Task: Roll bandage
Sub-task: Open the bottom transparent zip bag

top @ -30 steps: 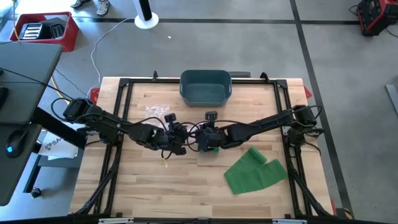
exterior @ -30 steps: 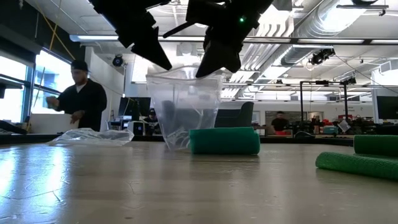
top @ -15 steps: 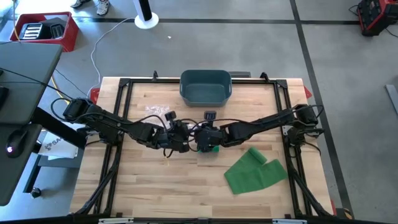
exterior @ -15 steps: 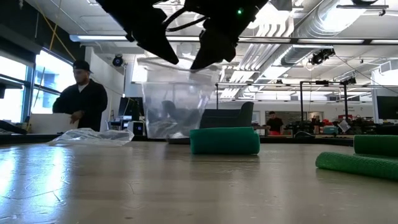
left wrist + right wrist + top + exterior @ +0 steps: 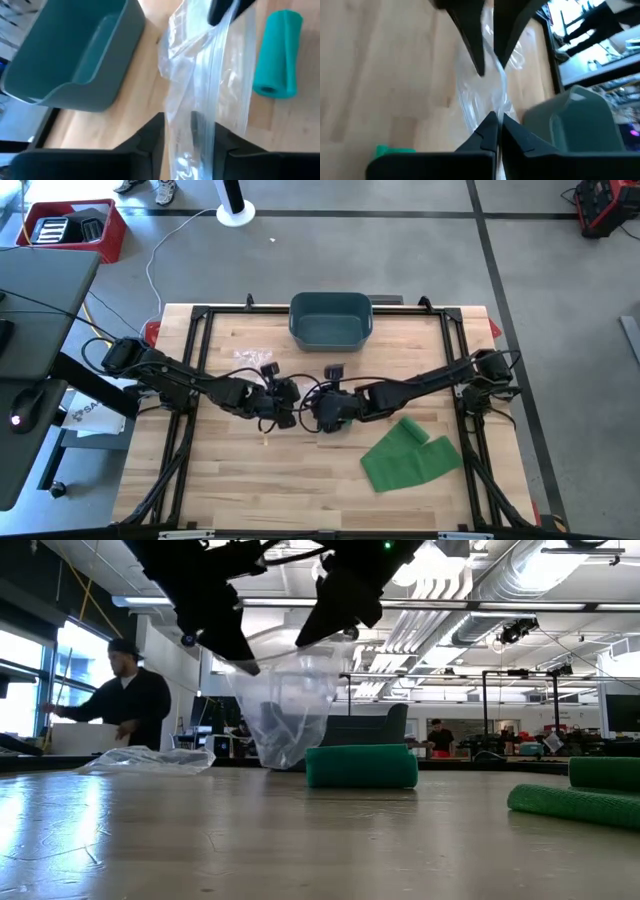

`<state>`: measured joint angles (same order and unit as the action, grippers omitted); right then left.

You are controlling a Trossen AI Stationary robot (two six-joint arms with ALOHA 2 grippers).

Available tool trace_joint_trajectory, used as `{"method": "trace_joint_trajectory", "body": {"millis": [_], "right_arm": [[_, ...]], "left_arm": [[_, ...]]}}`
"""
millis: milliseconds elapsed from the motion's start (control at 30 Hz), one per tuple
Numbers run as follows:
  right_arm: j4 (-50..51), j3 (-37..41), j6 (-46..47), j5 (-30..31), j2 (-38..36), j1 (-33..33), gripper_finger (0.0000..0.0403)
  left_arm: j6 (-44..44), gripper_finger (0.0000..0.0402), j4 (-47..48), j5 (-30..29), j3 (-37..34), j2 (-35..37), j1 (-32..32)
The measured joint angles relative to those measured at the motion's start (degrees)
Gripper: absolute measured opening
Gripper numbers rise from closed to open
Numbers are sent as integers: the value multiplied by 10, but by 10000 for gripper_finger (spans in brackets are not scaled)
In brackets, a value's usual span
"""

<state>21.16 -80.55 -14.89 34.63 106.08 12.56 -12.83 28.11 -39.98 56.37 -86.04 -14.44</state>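
A clear plastic bag [image 5: 285, 710] hangs over the middle of the table between my two grippers, its bottom just above the wood. My left gripper [image 5: 243, 665] is closing on the bag's left upper corner. My right gripper [image 5: 305, 638] is shut on the right upper corner. A rolled green bandage [image 5: 361, 767] lies on its side on the table, just right of the bag; in the high view my right gripper [image 5: 325, 412] covers it. A second green bandage [image 5: 410, 455], partly unrolled, lies flat at the near right. My left gripper has the bag's zip edge [image 5: 192, 125] between its two fingers [image 5: 150, 137], which slant down from the table's left. The bag hangs below them, crumpled, clear of the table. My right gripper pinches the bag's top edge [image 5: 497, 107] between its shut fingertips [image 5: 489, 127], slanting down from the table's right. The film runs drawn between the two grippers.
A teal bin [image 5: 331, 320] stands at the far middle of the table. A second crumpled clear bag [image 5: 250, 358] lies at the far left of the centre. A black frame [image 5: 200, 340] borders the board. A person [image 5: 125, 700] stands beyond the table.
The bag has come off the table, where its bottom stood a second ago. It has gone from a wide, box-like shape to one that tapers downward. My left gripper has sunk a little and moved toward the table's left. My right gripper's fingertips have risen, stretching the top edge between them.
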Motion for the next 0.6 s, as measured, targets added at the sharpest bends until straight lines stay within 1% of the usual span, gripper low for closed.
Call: {"method": "trace_joint_trajectory", "body": {"millis": [100,167,333,433,500,600], "right_arm": [[-15,0,10,-23,0,0,8],[-14,0,9,-36,0,0,28],[2,0,9,-32,-20,8,116],[6,0,-21,-34,-44,26,163],[4,0,-52,-41,-49,39,182],[2,0,-101,-76,-47,47,193]], "left_arm": [[-10,34,-13,12,-9,0,-1],[-25,10,-12,6,-13,0,-4],[-68,3,-10,-4,-13,0,-5],[-89,2,-11,-30,-13,0,-10],[-92,1,-14,-37,-13,0,-12],[-96,1,-27,-41,-13,0,-19]]}}
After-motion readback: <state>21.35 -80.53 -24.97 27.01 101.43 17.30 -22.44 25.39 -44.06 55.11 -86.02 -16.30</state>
